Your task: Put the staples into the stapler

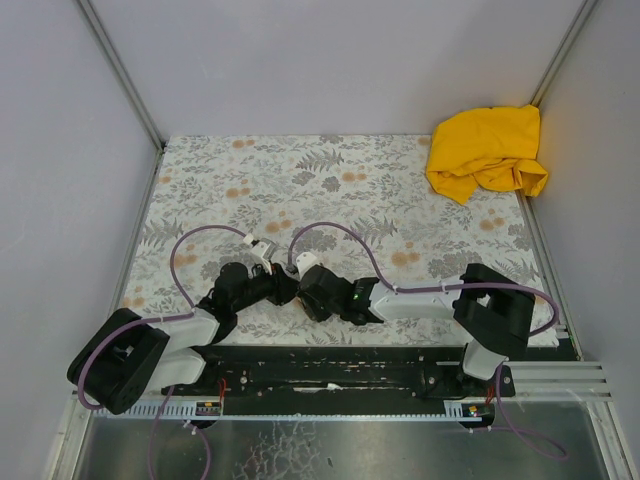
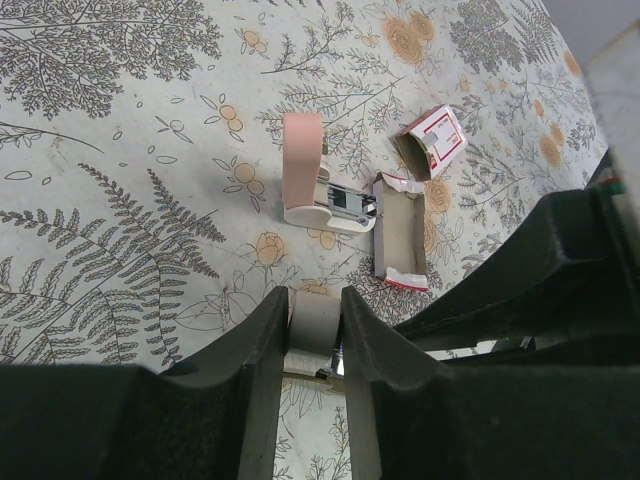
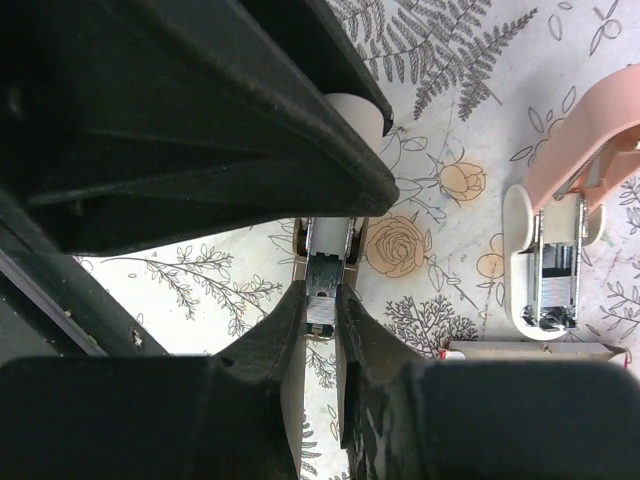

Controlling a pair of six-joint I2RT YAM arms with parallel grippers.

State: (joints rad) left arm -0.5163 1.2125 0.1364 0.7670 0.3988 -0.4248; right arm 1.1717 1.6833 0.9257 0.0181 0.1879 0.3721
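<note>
The top camera looks down from high at the 6 o'clock side, far off, taking in the whole desk (image 1: 300,170). The left wrist camera faces about 2 o'clock, close behind the left gripper (image 2: 313,300). The right wrist camera faces 9 o'clock, closer still behind the right gripper (image 3: 320,292). Both wrist views share the cream stapler (image 2: 315,325) and the pink stapler (image 2: 312,175) lying beside it.

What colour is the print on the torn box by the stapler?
Red, on a white box; the left wrist view shows it best.
</note>
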